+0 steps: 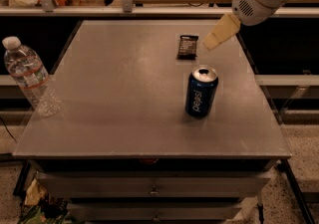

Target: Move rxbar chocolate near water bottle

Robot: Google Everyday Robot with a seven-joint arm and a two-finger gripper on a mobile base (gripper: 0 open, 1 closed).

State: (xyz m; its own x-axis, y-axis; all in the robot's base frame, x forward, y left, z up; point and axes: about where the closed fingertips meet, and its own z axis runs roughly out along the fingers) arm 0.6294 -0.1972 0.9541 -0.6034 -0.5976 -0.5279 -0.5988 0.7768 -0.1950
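The rxbar chocolate is a small dark bar lying flat on the grey table top at the far middle-right. The water bottle stands upright at the table's left edge, clear with a white cap and a red-and-white label. My gripper hangs from the white arm at the upper right. Its pale tip is just right of the bar and well above it, not touching it.
A blue Pepsi can stands upright in front of the bar, right of centre. The table has drawers below its front edge. Shelves and clutter run along the back. The floor lies beyond the right edge.
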